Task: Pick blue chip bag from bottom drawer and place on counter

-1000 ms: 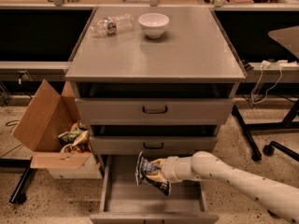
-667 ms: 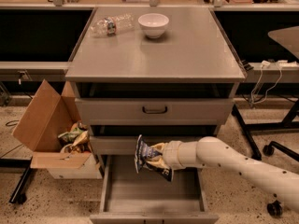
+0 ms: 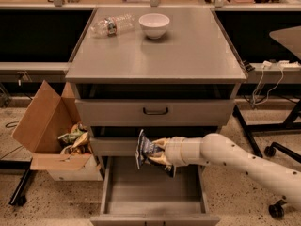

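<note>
now pinched in the gripper (image 3: 158, 153) at lower centre, above the bottom drawer (image 3: 151, 189), the blue chip bag (image 3: 145, 149) could snag the drawer front (image 3: 115, 146) behind and slip free.

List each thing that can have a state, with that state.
blue chip bag: held in the air
bottom drawer: open
tool: over the bottom drawer, shut on the blue chip bag
top drawer: shut
water bottle: lying on its side
bowl: upright
cardboard box: open
</note>
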Controlling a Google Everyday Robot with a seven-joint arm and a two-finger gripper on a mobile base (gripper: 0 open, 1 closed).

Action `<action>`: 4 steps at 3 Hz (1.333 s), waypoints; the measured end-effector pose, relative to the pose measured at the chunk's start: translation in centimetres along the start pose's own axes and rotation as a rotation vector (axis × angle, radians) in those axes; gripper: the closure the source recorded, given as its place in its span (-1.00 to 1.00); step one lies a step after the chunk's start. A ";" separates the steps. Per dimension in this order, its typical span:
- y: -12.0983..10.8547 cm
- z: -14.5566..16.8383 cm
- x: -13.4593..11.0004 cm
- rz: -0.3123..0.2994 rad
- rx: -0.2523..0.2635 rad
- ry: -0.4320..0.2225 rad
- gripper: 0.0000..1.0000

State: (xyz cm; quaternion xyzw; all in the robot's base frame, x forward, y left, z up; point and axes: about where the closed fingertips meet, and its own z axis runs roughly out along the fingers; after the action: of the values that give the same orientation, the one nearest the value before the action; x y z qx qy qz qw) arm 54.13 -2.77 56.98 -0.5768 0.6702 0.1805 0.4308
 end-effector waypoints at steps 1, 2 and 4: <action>-2.1 -3.1 -4.9 -0.063 0.047 0.002 1.00; -4.7 -6.3 -11.0 -0.147 0.087 0.030 1.00; -7.8 -10.0 -18.1 -0.250 0.147 0.052 1.00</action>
State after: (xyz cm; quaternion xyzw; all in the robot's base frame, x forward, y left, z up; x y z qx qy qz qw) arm 57.04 -1.06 78.87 -0.6271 0.6155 0.0609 0.4735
